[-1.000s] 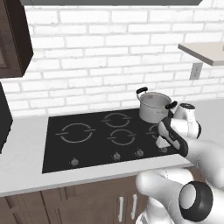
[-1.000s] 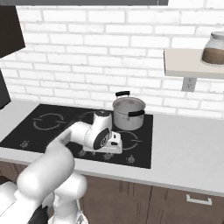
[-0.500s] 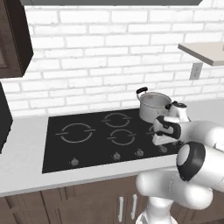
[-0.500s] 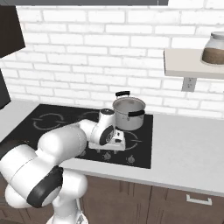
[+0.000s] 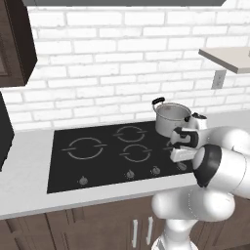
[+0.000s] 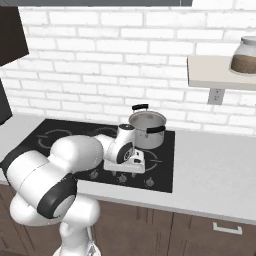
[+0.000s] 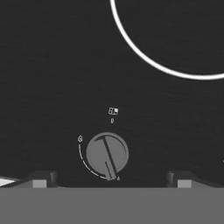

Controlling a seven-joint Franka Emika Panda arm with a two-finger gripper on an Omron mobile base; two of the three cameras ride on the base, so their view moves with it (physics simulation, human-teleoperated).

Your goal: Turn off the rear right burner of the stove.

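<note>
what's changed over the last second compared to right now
The arm folded in over the stove's front right corner, bringing the gripper over one knob, which now sits below and ahead of the open fingertips, ungrasped. The pot on the rear right burner, shelf and jar stayed put.

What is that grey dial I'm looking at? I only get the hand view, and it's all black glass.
Observer: It's a knob in the front row of the stove, near its right end.
Visitor: Anything cooking up there?
Observer: A steel pot sits on the rear right ring, behind the gripper.
Visitor: Is the hand on the dial?
Observer: Its fingertips are above the knob, apart; they don't touch it yet.
</note>
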